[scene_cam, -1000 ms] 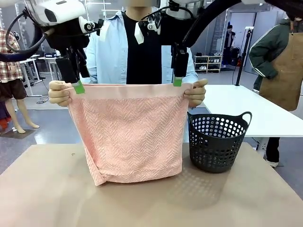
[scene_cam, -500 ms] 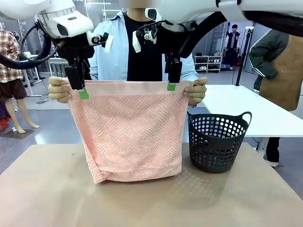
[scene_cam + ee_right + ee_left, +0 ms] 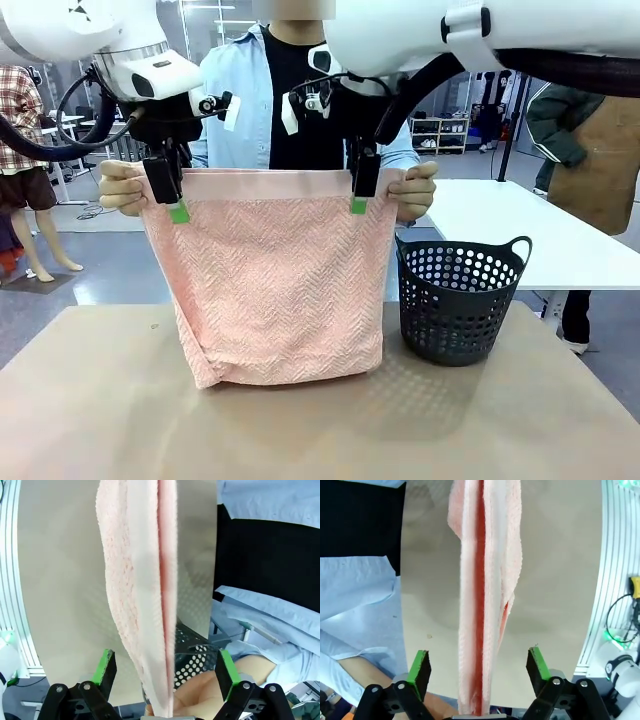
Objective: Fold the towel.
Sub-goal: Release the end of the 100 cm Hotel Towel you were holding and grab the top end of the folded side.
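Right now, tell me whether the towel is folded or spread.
Folded double: the towel hangs by its top edge; both wrist views show two layers.

Glossy white rounded arm shells (image 3: 400,35) carry looping black cables (image 3: 415,85). The left end effector (image 3: 178,208) and right end effector (image 3: 358,203) are black, tipped with green pads (image 3: 419,666). The person wears a light-blue open shirt (image 3: 235,100) over a black top (image 3: 300,140).

Soft cloth being shown beside hard plastic

The towel (image 3: 275,290) is being seen as rough, matt terry cloth in a herringbone weave, with a smoother plain band along its top edge. The basket (image 3: 455,305) is being shown as matt black perforated plastic, the table (image 3: 500,430) as matt tan, and the right arm's shell (image 3: 400,35) as glossy white.
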{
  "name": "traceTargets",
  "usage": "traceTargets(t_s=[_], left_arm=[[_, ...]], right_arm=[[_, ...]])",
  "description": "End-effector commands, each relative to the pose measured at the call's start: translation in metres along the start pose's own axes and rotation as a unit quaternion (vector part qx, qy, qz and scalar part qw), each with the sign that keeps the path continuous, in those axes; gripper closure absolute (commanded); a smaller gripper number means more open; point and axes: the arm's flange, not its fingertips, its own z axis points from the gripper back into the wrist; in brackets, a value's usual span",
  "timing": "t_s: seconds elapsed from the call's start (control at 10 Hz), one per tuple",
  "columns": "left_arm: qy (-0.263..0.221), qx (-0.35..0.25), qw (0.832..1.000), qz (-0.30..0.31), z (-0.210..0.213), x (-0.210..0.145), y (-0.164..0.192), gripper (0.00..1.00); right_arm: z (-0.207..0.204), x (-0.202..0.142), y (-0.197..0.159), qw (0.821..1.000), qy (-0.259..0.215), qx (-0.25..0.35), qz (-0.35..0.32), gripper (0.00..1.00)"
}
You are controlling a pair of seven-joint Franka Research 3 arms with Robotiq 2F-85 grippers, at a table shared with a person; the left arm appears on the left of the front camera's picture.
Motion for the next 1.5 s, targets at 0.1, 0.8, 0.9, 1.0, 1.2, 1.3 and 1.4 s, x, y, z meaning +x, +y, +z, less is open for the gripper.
traceTargets(t_s=[0.1,0.8,0.9,1.0,1.2,1.3,1.4], left_arm=[[0.003,-0.001,1.0,0.004,-0.012,0.002,-0.006,0.64],[0.002,-0.007,1.0,-0.006,-0.011,-0.001,-0.014,1.0],[0.001,-0.006,1.0,-0.006,-0.01,-0.001,-0.015,1.0],[0.001,-0.006,1.0,-0.006,-0.01,-0.002,-0.016,1.0],[0.0,-0.004,1.0,-0.006,-0.008,-0.002,-0.015,1.0],[0.0,-0.001,1.0,-0.004,-0.006,-0.001,-0.015,1.0],[-0.012,-0.011,1.0,-0.026,-0.003,0.001,-0.017,1.0]], right_arm=[[-0.01,-0.006,0.006,1.0,-0.008,0.006,0.0,0.57],[-0.009,-0.004,0.011,1.0,-0.009,0.004,-0.002,1.0],[-0.01,-0.004,0.012,1.0,-0.008,0.005,-0.003,1.0],[-0.009,-0.003,0.012,1.0,-0.008,0.005,-0.003,1.0],[-0.008,-0.005,0.012,1.0,-0.007,0.001,-0.007,1.0],[-0.007,-0.006,0.013,1.0,-0.008,0.001,-0.01,1.0],[-0.009,-0.009,0.015,1.0,-0.001,0.02,-0.01,1.0]])
